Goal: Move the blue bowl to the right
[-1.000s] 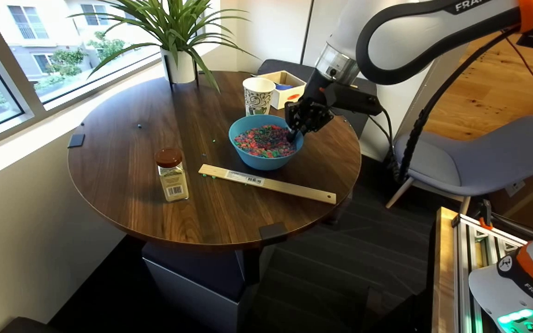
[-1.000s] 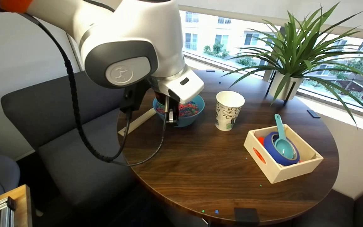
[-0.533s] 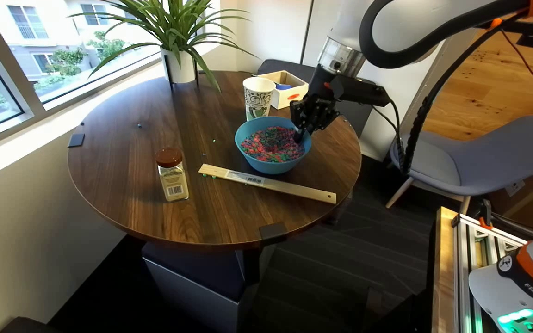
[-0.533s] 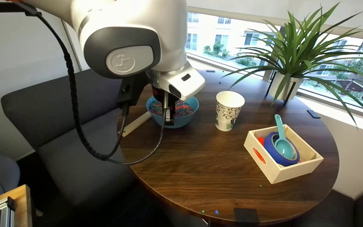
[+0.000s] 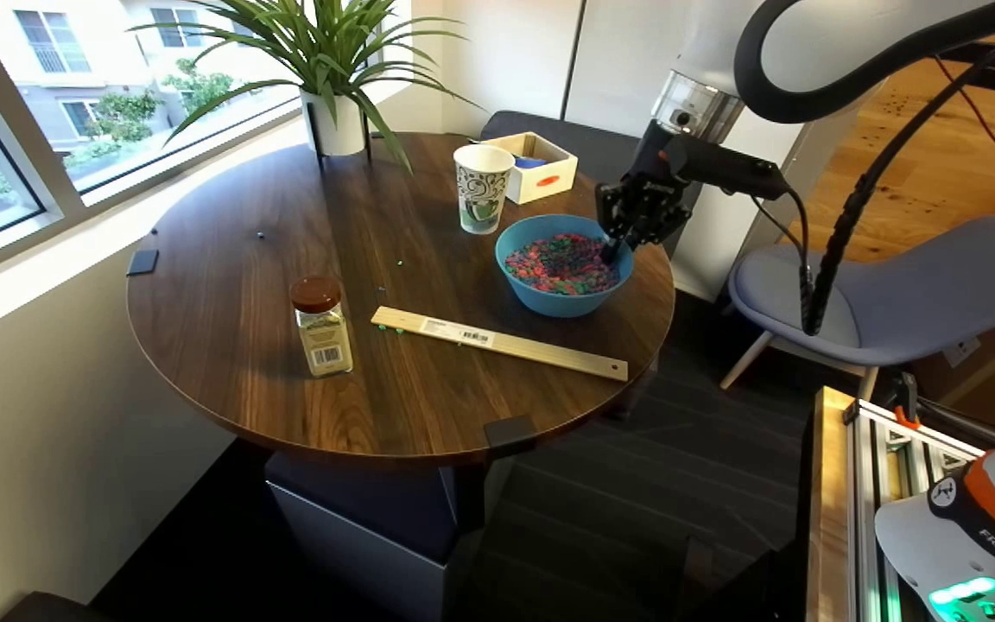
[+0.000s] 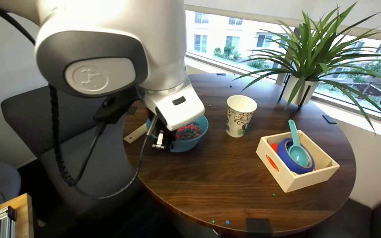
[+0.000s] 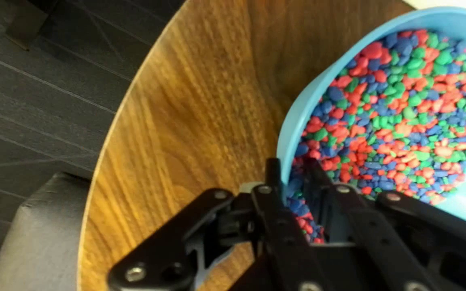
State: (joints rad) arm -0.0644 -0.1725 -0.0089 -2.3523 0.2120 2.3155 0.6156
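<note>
Blue round plastic-looking bowl (image 5: pixel 562 301), filled with multicoloured granules (image 7: pixel 395 121), is near the right edge of the round brown wooden table (image 5: pixel 428 397) in an exterior view. My black gripper (image 7: pixel 293 165) straddles its rim (image 7: pixel 292 121), I think because the whole bowl is too wide; whether the fingers (image 7: pixel 273 178) squeeze, I cannot tell.

I could reach through between the jar (image 5: pixel 323 337) and the blue bowl (image 5: pixel 558 304). The gripper (image 7: pixel 291 169) bars one side of the bowl; the paper cup (image 5: pixel 482 192) stands near another.
</note>
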